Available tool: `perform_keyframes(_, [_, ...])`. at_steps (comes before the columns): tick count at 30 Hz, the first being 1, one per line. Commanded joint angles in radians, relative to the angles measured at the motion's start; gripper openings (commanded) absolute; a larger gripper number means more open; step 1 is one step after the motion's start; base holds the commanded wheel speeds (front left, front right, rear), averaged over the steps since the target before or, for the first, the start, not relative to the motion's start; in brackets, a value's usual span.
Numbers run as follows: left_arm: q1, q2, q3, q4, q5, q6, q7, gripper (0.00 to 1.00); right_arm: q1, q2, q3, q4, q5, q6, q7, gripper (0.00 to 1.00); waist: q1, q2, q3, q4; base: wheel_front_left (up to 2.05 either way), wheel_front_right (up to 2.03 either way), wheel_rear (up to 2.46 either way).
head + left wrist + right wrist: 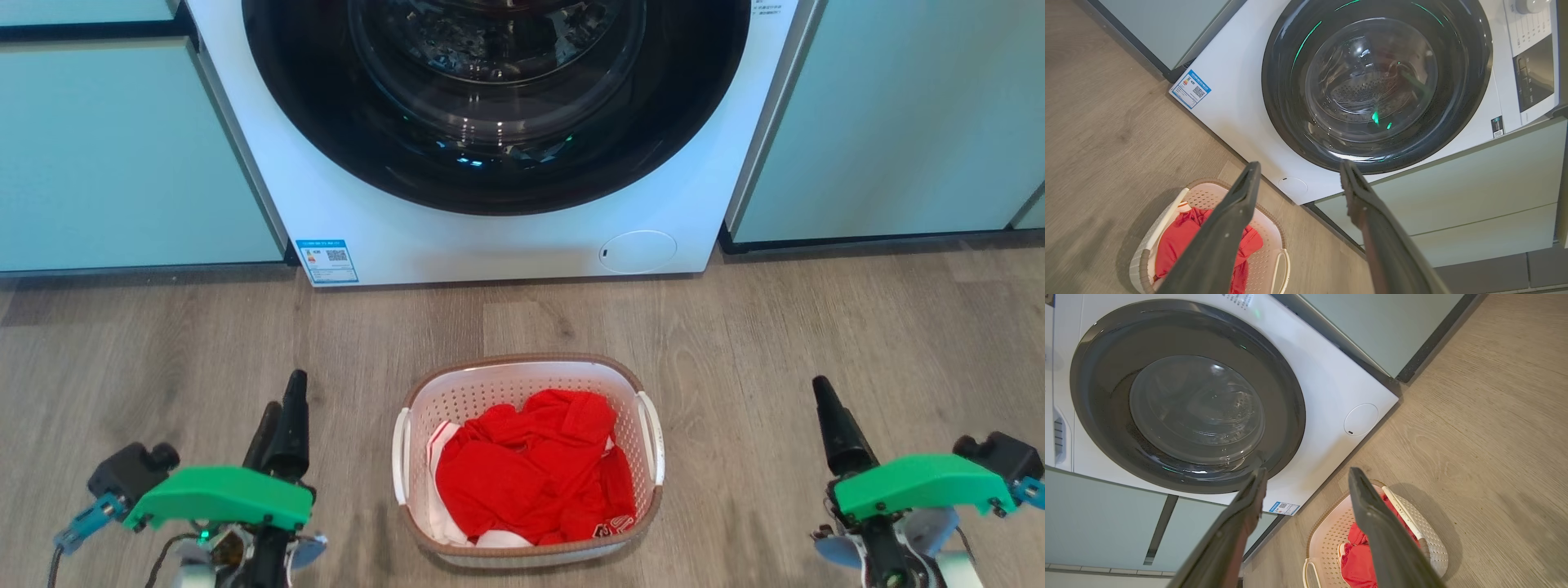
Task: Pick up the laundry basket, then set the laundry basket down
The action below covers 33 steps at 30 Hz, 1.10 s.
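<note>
Laundry basket [490, 396] — one, two handles [399, 453] — sits between left claw [1300, 165] and right claw [1308, 471], both spread apart.

The laundry basket [490, 396] is smooth white perforated plastic with a brown woven-look rim [522, 358], and it holds soft red and white clothing [531, 474]. At twelve o'clock, the washing machine [490, 245] has a glossy white front and a dark, reflective glass door [490, 106]. The floor [816, 327] is matt wood-grain plank.
</note>
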Motion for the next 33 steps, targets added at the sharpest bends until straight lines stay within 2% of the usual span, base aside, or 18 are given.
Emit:
perform_keyframes(1, [-0.039,0.013,0.002,-0.047,0.056,0.007,-0.019,1.00,-0.051,-0.009,0.023,-0.049,-0.049,0.003,-0.016,1.00,-0.0001,-0.0001,0.000,0.000,0.00,0.00,0.00])
perform_keyframes(33, [0.000,0.078,-0.131,-0.095,0.476,0.133,-0.109,1.00,-0.033,-0.012,0.111,-0.098,-0.441,0.005,-0.107,1.00,-0.0001,-0.0001,-0.008,0.000,0.00,0.00,0.00])
